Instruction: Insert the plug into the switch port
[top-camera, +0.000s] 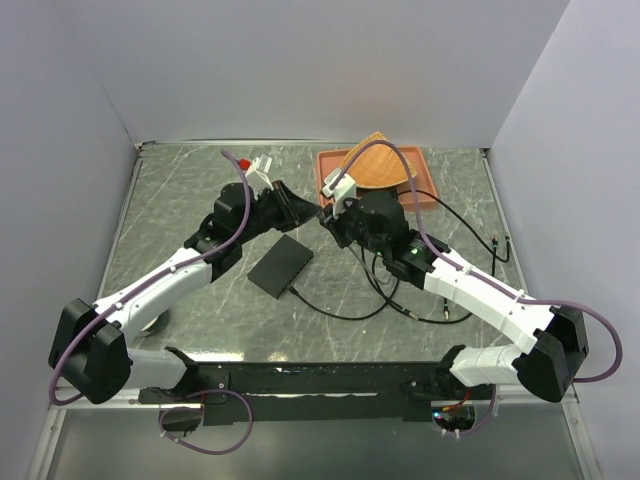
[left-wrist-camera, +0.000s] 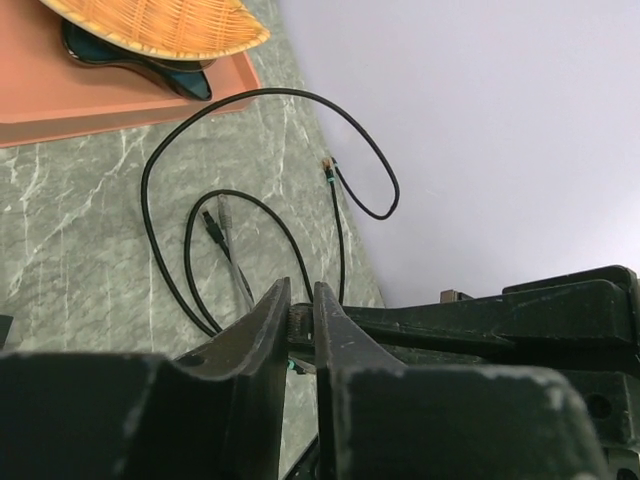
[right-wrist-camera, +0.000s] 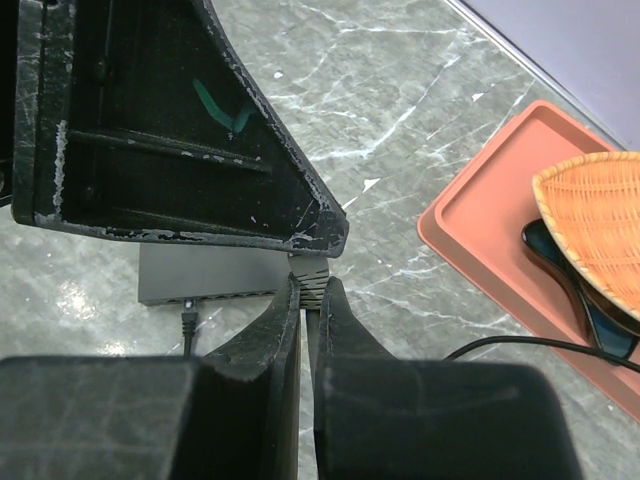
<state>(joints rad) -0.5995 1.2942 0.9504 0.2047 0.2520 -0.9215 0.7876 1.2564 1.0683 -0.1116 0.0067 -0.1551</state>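
Note:
A grey ribbed plug (right-wrist-camera: 308, 272) hangs in the air between my two grippers, above the table. My right gripper (right-wrist-camera: 312, 285) is shut on its lower ribbed part. My left gripper (left-wrist-camera: 300, 292) has its jaws close on either side of the same plug (left-wrist-camera: 297, 322), and its finger (right-wrist-camera: 200, 130) fills the upper left of the right wrist view. In the top view the left gripper (top-camera: 308, 211) and the right gripper (top-camera: 327, 221) meet tip to tip. The flat black switch (top-camera: 280, 265) lies below them. The switch port edge (right-wrist-camera: 230, 294) faces the right gripper.
Another black cable (right-wrist-camera: 187, 318) is plugged into the switch's edge. Loose black cables (top-camera: 420, 300) coil on the table to the right. A terracotta tray (top-camera: 424, 192) with a wicker piece (top-camera: 378, 165) stands at the back right. Walls enclose the table.

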